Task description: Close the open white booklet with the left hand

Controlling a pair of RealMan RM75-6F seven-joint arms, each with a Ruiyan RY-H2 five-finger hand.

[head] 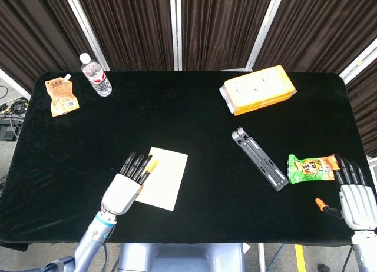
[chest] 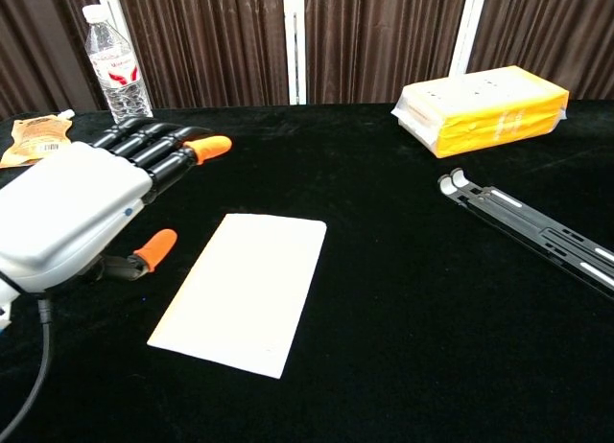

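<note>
Where your left hand (head: 125,188) hangs over the black table (head: 194,113), its fingers (chest: 158,151) are stretched out straight and spread a little, holding nothing, with the orange-tipped thumb (chest: 153,248) angled toward the white booklet (chest: 246,290). The booklet lies closed and flat just to the right of those fingers, its near corner beside the thumb; from the chest view you cannot tell whether the hand touches it. Well beyond the fingertips, toward the far left corner, stand a water bottle (head: 95,75) and, next to it, an orange pouch (head: 60,96). Your right hand (head: 355,201) hovers at the table's right edge, palm down, fingers extended and apart, gripping nothing. Just to the left of its fingertips lies a green snack packet (head: 310,167); further left of that sits a grey folding stand (head: 259,158), and far beyond it a yellow wrapped pack (head: 258,89).
</note>
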